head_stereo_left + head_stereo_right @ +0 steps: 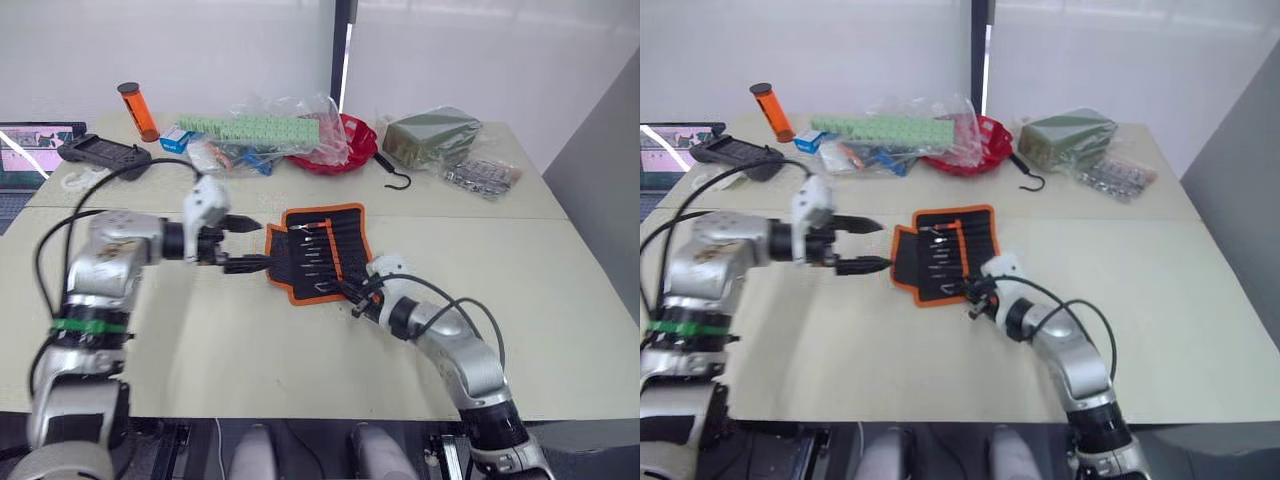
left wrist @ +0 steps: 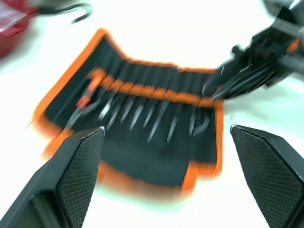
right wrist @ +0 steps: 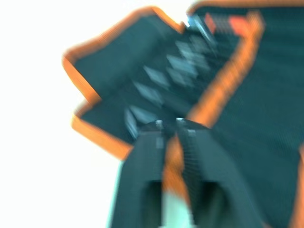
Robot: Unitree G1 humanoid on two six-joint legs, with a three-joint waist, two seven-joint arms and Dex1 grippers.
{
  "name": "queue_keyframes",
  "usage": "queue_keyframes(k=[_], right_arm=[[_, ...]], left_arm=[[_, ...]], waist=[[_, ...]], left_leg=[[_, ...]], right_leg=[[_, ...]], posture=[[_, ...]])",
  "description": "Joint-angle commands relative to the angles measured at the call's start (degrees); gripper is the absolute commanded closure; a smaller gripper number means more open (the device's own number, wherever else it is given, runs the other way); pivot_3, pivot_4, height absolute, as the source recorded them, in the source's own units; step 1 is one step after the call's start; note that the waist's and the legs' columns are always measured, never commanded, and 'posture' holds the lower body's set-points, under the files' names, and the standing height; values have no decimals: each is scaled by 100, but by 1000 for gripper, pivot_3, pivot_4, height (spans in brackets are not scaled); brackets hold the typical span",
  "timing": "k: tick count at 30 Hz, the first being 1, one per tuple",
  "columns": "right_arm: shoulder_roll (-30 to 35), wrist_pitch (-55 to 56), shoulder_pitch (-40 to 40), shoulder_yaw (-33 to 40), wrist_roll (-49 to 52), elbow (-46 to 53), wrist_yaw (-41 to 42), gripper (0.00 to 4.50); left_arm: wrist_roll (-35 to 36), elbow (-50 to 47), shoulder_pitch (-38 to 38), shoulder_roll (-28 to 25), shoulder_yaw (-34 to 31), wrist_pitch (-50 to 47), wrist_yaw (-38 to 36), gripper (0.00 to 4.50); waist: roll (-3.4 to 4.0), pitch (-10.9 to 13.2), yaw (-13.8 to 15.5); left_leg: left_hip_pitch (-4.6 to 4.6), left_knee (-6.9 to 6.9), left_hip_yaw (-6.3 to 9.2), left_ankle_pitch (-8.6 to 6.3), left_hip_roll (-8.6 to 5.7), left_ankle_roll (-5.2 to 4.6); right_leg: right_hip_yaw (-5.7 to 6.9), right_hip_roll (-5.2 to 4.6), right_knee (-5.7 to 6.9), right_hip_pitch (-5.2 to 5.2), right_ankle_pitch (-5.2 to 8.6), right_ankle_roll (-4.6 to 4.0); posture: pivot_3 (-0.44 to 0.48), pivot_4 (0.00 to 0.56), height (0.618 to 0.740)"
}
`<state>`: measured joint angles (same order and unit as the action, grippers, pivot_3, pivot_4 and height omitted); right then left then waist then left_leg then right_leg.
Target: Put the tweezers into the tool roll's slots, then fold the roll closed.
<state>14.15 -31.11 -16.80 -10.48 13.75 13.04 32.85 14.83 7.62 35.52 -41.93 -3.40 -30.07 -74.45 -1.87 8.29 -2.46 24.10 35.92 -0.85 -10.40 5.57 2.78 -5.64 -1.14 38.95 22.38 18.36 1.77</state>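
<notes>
Right tool [image 1: 347, 293] pinches the orange edge of the open tool roll [image 1: 318, 252], tweezers [image 1: 312, 243] in its slots; left tool [image 1: 243, 245] hovers wide beside it.

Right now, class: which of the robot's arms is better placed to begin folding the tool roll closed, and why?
Probably the right. The right gripper is already at the tool roll near its orange edge, fingers nearly together, while the left gripper hangs open beside the roll's other edge.

Head stereo pair high over the table; both wrist cameras close on the tool roll [image 1: 318, 252].
</notes>
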Motion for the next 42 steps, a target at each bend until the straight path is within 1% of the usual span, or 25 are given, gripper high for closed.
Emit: queue_keyframes(k=[1,4,7,8,11,14,18,21,22,23,24,27,28,29,31,34,35,39,42], right_arm=[[93,-162,-196,-307,117,230,342,2244],[-15,-243,-458,-413,182,207,384,1225],[-164,-128,-795,-735,-61,-15,331,202],[-234,-84,-897,-817,-172,-164,249,25],[-441,143,-1178,-1077,-507,-701,95,25],[-650,347,-1366,-1210,-681,-1137,29,25],[-859,843,-1672,-1452,-1092,-1864,-35,25],[-924,1107,-1815,-1464,-1299,-2146,-103,25],[-953,1157,-1847,-1421,-1337,-2203,-157,416],[-977,1215,-1870,-1385,-1374,-2250,-196,600],[-986,1278,-1892,-1375,-1419,-2290,-216,874],[-1052,1388,-1926,-1407,-1501,-2399,-242,1954],[-1084,1405,-1927,-1418,-1519,-2418,-246,2241],[-1110,1423,-1937,-1441,-1555,-2442,-246,2657],[-1140,1444,-1943,-1475,-1624,-2473,-239,3281],[-1144,1445,-1932,-1493,-1694,-2500,-221,4344],[-1142,1448,-1930,-1487,-1702,-2506,-210,4463],[-1160,1480,-1971,-1429,-1674,-2550,-118,4463],[-1208,1710,-2106,-1477,-1667,-2716,37,4463]], left_arm=[[384,-603,-552,-305,-685,-144,306,0],[602,-1121,-1273,-548,-1117,-209,453,0],[773,-1628,-2012,-653,-1616,-256,686,0],[736,-1740,-2206,-679,-1677,-213,780,0],[808,-2073,-2639,-665,-1779,-235,960,0],[961,-2312,-2890,-619,-1833,-314,1130,0],[896,-2380,-3193,-658,-1803,-120,1260,0],[921,-2363,-3234,-692,-1803,-86,1328,0],[931,-2352,-3233,-713,-1799,-107,1338,0],[920,-2322,-3232,-760,-1771,-170,1348,0],[853,-2275,-3234,-815,-1723,-183,1373,0],[815,-2170,-3218,-848,-1648,-80,1372,0],[836,-2153,-3202,-849,-1639,-67,1379,0],[848,-2131,-3178,-856,-1626,-58,1386,0],[858,-2101,-3148,-871,-1599,-22,1396,0],[865,-2059,-3097,-883,-1566,23,1406,0],[870,-2044,-3074,-885,-1561,28,1403,0],[872,-2011,-3035,-885,-1554,53,1403,0],[834,-1914,-3024,-890,-1535,138,1387,0]], waist=[[-2,1,43],[-6,6,59],[-9,8,46],[-9,8,40],[-9,8,48],[-11,8,71],[-11,8,45],[-11,9,33],[-11,9,33],[-11,9,30],[-11,9,23],[-11,9,12],[-11,9,7],[-11,9,4],[-11,9,4],[-11,9,6],[-11,9,7],[-11,9,4],[-11,9,2]], left_leg=[[3,2,3,0,-1,0],[13,4,5,0,-4,0],[15,6,6,2,-4,3],[14,5,6,2,-3,3],[12,5,7,2,-3,3],[16,5,6,2,-3,4],[16,3,3,2,-3,4],[19,1,3,2,-3,4],[20,1,3,2,-3,4],[20,0,3,2,-3,4],[22,0,3,2,-3,4],[22,-3,2,2,-2,4],[22,-3,2,2,-3,4],[22,-4,2,2,-3,5],[25,-4,1,2,-2,5],[30,-4,1,2,-3,5],[30,-4,1,3,-3,5],[30,-4,0,3,-2,5],[30,-4,0,3,-3,5]], right_leg=[[1,0,-1,-1,0,0],[0,-2,-4,3,0,0],[1,-2,-4,9,0,0],[1,-2,-3,9,1,-1],[3,-1,-1,10,2,-4],[3,-3,-2,13,2,-4],[2,-3,0,20,2,-5],[2,-3,2,28,2,-6],[3,-3,4,29,2,-6],[3,-3,4,29,1,-6],[2,-4,4,31,1,-6],[3,-3,5,36,1,-7],[2,-3,6,36,1,-7],[2,-3,6,37,1,-7],[2,-4,7,41,1,-7],[2,-4,9,47,1,-7],[2,-4,9,47,1,-8],[2,-4,9,48,1,-7],[2,-4,10,50,1,-7]], posture=[[0,150,737],[0,150,737],[0,150,737],[0,150,737],[0,150,737],[0,150,737],[0,150,737],[0,150,737],[0,150,737],[0,150,737],[0,150,737],[0,150,737],[0,150,737],[0,150,737],[0,150,737],[0,150,737],[0,150,737],[0,150,737],[0,150,737]])
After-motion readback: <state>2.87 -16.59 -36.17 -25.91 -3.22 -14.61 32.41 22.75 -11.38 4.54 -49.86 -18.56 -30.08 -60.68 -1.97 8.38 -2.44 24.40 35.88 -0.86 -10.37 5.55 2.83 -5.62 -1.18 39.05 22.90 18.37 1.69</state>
